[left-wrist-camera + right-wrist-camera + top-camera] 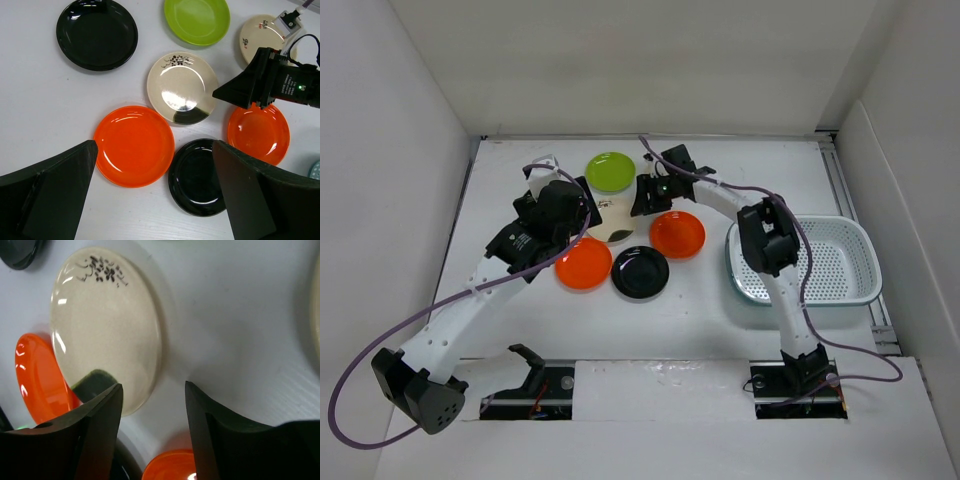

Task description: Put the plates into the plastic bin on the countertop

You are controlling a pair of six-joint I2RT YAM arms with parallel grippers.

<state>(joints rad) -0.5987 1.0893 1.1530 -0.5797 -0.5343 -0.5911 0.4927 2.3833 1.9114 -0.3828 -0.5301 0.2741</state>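
Your left arm and right arm leaned over plates on the countertop: a lime green plate at the back, a cream plate half hidden between them, a black plate nearest, flanked by the left orange plate and the right orange plate. The plastic bin lay beneath your right arm.

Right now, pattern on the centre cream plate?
Cream plate: dark sprig at one rim, dark patch opposite; left wrist view.
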